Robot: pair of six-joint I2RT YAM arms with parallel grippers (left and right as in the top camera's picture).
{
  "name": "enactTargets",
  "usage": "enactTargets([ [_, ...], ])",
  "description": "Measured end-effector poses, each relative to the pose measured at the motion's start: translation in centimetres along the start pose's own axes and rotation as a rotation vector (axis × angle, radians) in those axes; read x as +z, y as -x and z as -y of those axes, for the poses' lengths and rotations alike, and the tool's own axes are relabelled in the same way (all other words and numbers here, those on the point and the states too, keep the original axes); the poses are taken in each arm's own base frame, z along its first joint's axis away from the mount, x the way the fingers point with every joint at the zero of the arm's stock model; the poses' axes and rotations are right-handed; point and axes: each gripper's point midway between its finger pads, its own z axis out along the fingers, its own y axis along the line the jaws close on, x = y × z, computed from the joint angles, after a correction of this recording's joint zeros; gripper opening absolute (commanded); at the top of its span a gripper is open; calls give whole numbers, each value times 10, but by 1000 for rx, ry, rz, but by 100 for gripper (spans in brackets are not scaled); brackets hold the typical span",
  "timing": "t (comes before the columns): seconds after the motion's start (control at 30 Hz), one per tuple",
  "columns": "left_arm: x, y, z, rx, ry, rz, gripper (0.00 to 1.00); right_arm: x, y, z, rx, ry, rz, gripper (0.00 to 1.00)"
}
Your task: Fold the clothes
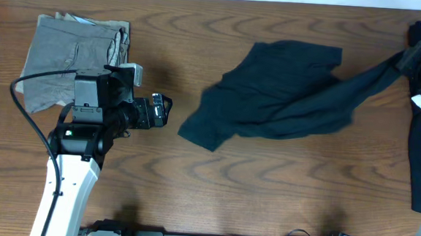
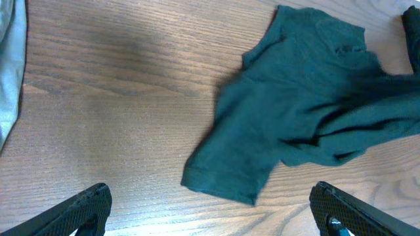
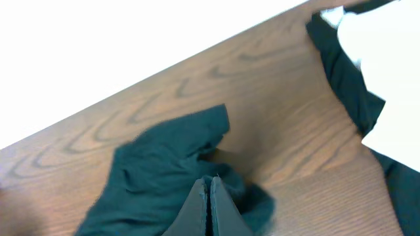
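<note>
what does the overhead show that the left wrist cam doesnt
Only overhead: most of the grey shorts, and the right gripper shut on the T-shirt at its stretched end, near the right edge of the table. Only left wrist: the left gripper from within, its fingers spread wide over bare wood, and the shirt's nearest corner close up. Both: the crumpled dark T-shirt lying on the wooden table.
</note>
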Motion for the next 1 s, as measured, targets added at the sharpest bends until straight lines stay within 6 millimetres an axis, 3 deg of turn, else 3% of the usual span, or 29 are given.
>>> enactTargets([
  [0.13, 6, -4, 1, 1, -4, -26, 98, -5, 2, -1, 1, -4, 14, 1],
  [0.37, 32, -25, 12, 24, -28, -138, 98, -1, 0, 16, 8, -90, 8, 1],
  [0.57, 66, -50, 16, 61, -33, -263, 98, 1, -6, 22, 13, -119, -17, 1],
  [0.77, 107, -82, 1, 111, 39, -397, 100, 1, -11, 24, 20, -132, -37, 1],
  [1.0, 141, -111, -8, 162, 65, -494, 79, 1, -13, 25, 22, -137, -45, 1],
])
